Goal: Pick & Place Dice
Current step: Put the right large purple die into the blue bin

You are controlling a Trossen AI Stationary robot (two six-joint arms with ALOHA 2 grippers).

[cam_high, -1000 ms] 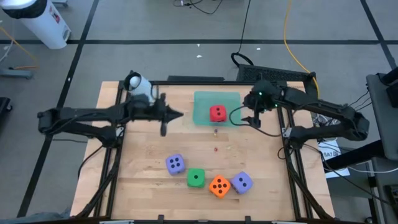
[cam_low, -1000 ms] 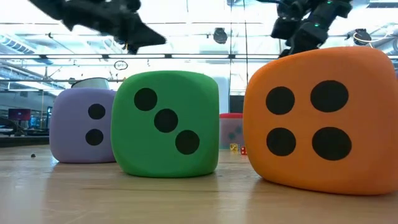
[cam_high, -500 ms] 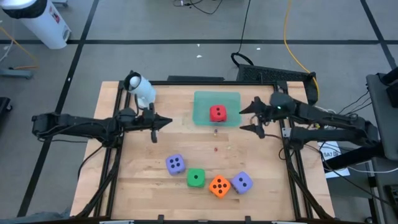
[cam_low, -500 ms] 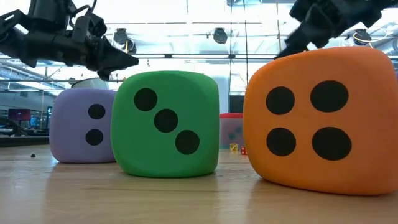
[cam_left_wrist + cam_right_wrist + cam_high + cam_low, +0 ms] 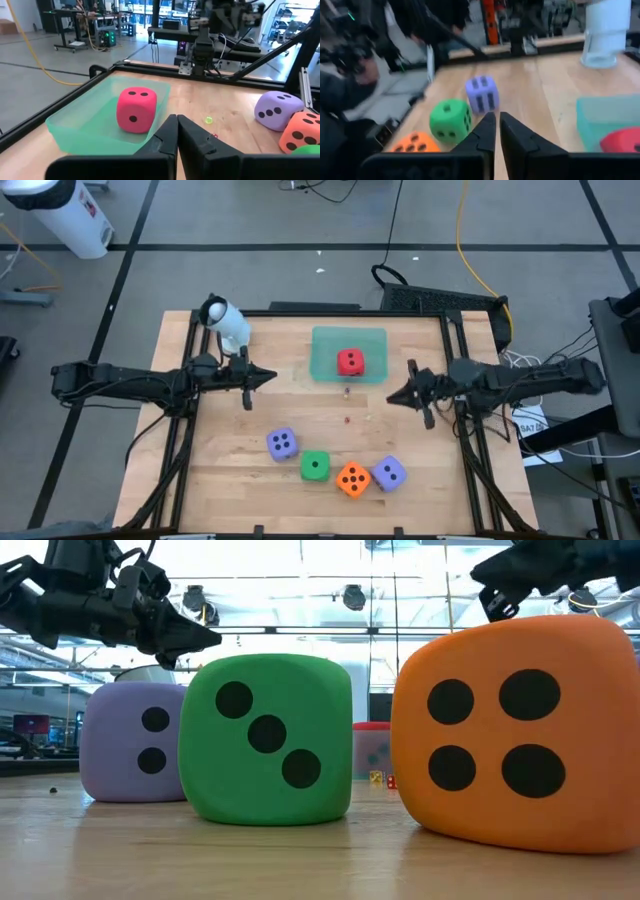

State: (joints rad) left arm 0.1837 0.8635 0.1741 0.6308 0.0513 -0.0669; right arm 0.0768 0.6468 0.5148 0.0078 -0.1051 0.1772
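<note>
The red die (image 5: 350, 362) is sitting in the green tray (image 5: 325, 343), between the two end effectors and held by neither. The left end effector (image 5: 266, 376) is hovering just beside the tray with its fingers pressed together, empty. The right end effector (image 5: 393, 396) is hanging on the tray's other side, fingers likewise closed on nothing. Nearer the worktop (image 5: 230, 470) front edge, the purple (image 5: 282, 443), green (image 5: 315, 467), orange (image 5: 352, 479) and second purple (image 5: 389, 473) dice are lying in a row.

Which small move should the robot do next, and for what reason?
Probably open the right end effector and swing it toward the purple die, the nearest one. Only the red die sits in the green tray; both end effectors are shut and empty.
</note>
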